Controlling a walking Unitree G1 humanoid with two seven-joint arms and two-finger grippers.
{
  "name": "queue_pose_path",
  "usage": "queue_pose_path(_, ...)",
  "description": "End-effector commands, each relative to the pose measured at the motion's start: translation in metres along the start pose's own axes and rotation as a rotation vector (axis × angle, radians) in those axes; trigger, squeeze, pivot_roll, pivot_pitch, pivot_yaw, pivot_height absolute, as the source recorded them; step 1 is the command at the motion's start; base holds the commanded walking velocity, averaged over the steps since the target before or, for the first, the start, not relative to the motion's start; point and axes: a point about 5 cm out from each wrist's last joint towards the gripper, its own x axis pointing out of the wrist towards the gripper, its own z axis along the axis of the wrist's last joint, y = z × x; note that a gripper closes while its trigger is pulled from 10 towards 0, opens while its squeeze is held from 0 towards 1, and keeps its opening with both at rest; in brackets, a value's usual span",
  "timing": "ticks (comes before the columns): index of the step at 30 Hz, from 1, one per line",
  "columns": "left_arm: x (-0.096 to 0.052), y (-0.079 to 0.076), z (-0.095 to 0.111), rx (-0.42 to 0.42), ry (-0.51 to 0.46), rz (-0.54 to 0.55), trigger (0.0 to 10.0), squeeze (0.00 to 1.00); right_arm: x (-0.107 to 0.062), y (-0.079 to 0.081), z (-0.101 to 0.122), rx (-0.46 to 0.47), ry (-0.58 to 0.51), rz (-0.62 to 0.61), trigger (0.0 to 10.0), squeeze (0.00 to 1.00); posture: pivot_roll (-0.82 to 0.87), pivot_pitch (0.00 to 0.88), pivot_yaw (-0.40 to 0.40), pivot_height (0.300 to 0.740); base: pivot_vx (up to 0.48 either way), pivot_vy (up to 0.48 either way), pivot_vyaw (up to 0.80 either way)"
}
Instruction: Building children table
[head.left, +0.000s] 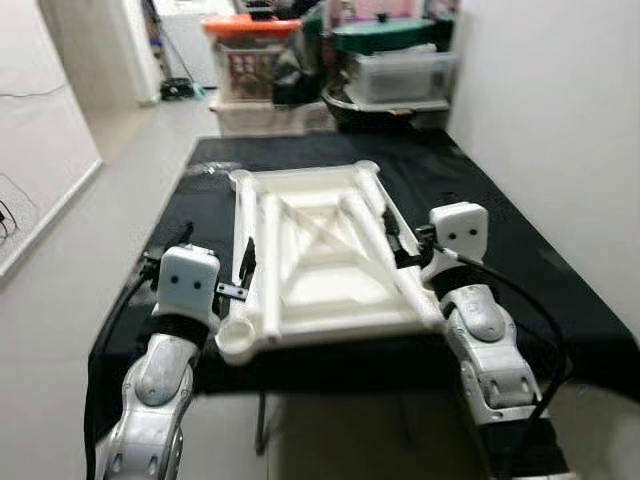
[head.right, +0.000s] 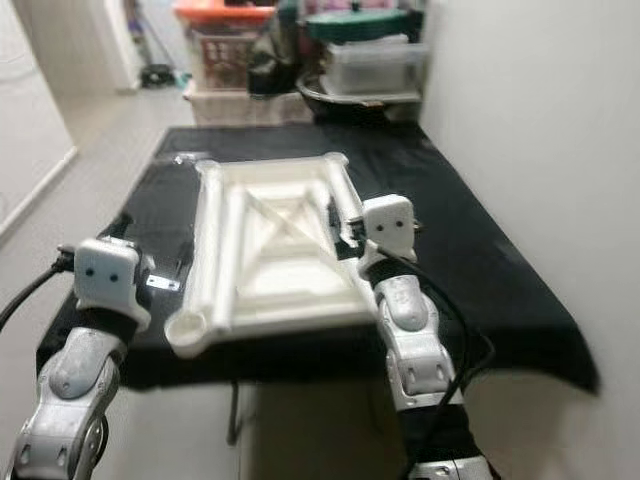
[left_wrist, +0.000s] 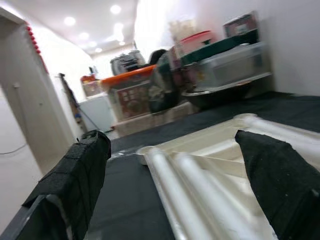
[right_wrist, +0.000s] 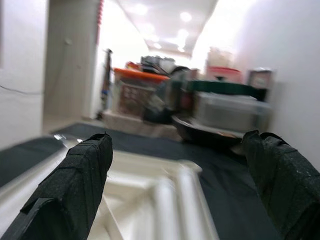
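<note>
Black cloth covers the surface (head.left: 520, 250), which runs away from the robot toward a stack of bins (head.left: 400, 70) at the far end, at 12 o'clock. On the cloth lies the white tabletop (head.left: 315, 255), upside down, its ribbed underside and cross-bracing facing up. It is roughly rectangular, with its long axis running from 6 to 12 o'clock, and a round leg socket (head.left: 238, 340) sits at its near-left corner, close to the surface's front edge.

Both arms flank the tabletop. The left pincer (head.left: 243, 270) is at 9 o'clock of the piece, its black fingers (left_wrist: 75, 185) spread wide along the left rail; in the left wrist view one finger is over the cloth and the other over the white ribs, so the rail lies between them. The right pincer (head.left: 392, 240) is at 3 o'clock, against the right rail, also spread, with the tabletop's far corner seen between its fingers (right_wrist: 75, 185) in the right wrist view. Neither is pinching anything.

A small metal bracket (head.left: 232, 292) just beside the left rail is part of the left pincer.

The coming move likely turns on the two side rails: each runs parallel to its pincer's reach, so each arm would close on its own side. The left arm is nearer the socket corner, the right arm sits further up the piece. Whether either finger touches the plastic cannot be told.
</note>
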Motion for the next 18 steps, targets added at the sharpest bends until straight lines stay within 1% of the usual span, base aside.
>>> queue_pose_path(1, 0.001, 0.002, -0.004, 0.006, 0.015, 0.006, 10.0, 0.0, 0.001, 0.0, -0.004, 0.015, 0.022, 0.011, 10.0, 0.0, -0.02, 0.0, -0.008, 0.74, 0.0, 0.0, 0.0)
queue_pose_path(2, 0.001, 0.003, -0.006, 0.013, 0.023, 0.009, 10.0, 0.0, 0.005, 0.001, -0.007, 0.021, 0.055, 0.026, 10.0, 0.0, -0.02, 0.0, -0.014, 0.74, 0.0, 0.0, 0.0)
queue_pose_path(3, 0.001, 0.003, -0.006, 0.013, 0.023, 0.009, 10.0, 0.0, 0.005, 0.001, -0.007, 0.021, 0.055, 0.026, 10.0, 0.0, -0.02, 0.0, -0.014, 0.74, 0.0, 0.0, 0.0)
queue_pose_path(4, 0.001, 0.004, -0.007, 0.018, 0.029, 0.012, 10.0, 0.0, 0.007, 0.001, -0.009, 0.025, 0.08, 0.037, 10.0, 0.0, -0.02, 0.0, -0.015, 0.74, 0.0, 0.0, 0.0)
queue_pose_path(7, 0.001, 0.004, -0.008, 0.021, 0.033, 0.013, 10.0, 0.0, 0.008, 0.002, -0.011, 0.027, 0.097, 0.043, 10.0, 0.0, -0.02, 0.0, -0.015, 0.74, 0.0, 0.0, 0.0)
queue_pose_path(8, 0.0, 0.006, -0.009, 0.028, 0.042, 0.022, 10.0, 0.0, 0.008, 0.0, -0.019, 0.006, 0.167, 0.037, 10.0, 0.0, -0.01, 0.0, -0.017, 0.74, 0.0, 0.0, 0.0)
queue_pose_path(9, 0.0, 0.007, -0.011, 0.036, 0.052, 0.034, 10.0, 0.0, 0.006, -0.001, -0.026, 0.017, 0.22, 0.062, 10.0, 0.0, -0.01, 0.0, -0.019, 0.74, 0.0, 0.0, 0.0)
queue_pose_path(10, 0.0, 0.007, -0.011, 0.036, 0.052, 0.034, 10.0, 0.0, 0.006, -0.001, -0.026, 0.017, 0.22, 0.062, 10.0, 0.0, -0.01, 0.0, -0.019, 0.74, 0.0, 0.0, 0.0)
queue_pose_path(11, -0.001, 0.009, -0.013, 0.042, 0.061, 0.043, 10.0, 0.0, 0.005, -0.002, -0.031, 0.021, 0.263, 0.081, 10.0, 0.0, -0.01, 0.0, -0.019, 0.74, 0.0, 0.0, 0.0)
queue_pose_path(13, 0.0, 0.011, -0.015, 0.052, 0.071, 0.056, 10.0, 0.0, 0.005, -0.01, -0.039, 0.003, 0.336, 0.123, 10.0, 0.0, -0.01, 0.0, -0.024, 0.74, 0.0, 0.0, 0.0)
queue_pose_path(15, 0.0, 0.011, -0.015, 0.052, 0.071, 0.056, 10.0, 0.0, 0.005, -0.01, -0.039, 0.003, 0.336, 0.123, 10.0, 0.0, -0.01, 0.0, -0.024, 0.74, 0.0, 0.0, 0.0)
queue_pose_path(16, 0.0, 0.011, -0.015, 0.054, 0.073, 0.059, 10.0, 0.0, 0.005, -0.013, -0.042, -0.008, 0.359, 0.134, 10.0, 0.0, -0.01, 0.0, -0.024, 0.74, 0.0, 0.0, 0.0)
queue_pose_path(17, 0.0, 0.011, -0.016, 0.057, 0.076, 0.062, 10.0, 0.0, 0.005, -0.015, -0.046, 0.004, 0.409, 0.163, 10.0, 0.0, -0.02, 0.0, -0.024, 0.74, 0.0, 0.0, 0.0)
queue_pose_path(18, 0.0, 0.011, -0.016, 0.057, 0.076, 0.062, 10.0, 0.0, 0.005, -0.015, -0.046, 0.004, 0.409, 0.163, 10.0, 0.0, -0.02, 0.0, -0.024, 0.74, 0.0, 0.0, 0.0)
